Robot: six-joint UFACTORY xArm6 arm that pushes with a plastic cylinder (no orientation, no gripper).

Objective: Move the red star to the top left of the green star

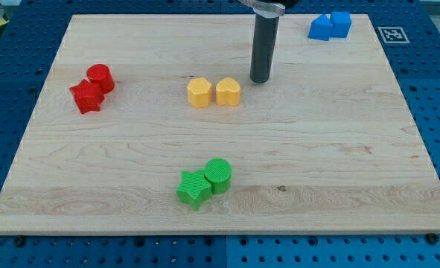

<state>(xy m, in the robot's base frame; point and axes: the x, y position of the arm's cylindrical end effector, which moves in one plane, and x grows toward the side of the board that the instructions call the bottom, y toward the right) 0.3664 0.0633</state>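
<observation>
The red star lies near the board's left edge, touching a red cylinder just above and to its right. The green star lies low in the middle of the board, touching a green cylinder on its right. My tip stands in the upper middle of the board, just right of the yellow blocks. It is far to the right of the red star and well above the green star, touching neither.
A yellow hexagon and a yellow heart sit side by side left of my tip. Two blue blocks sit at the board's top right. The wooden board rests on a blue pegboard table.
</observation>
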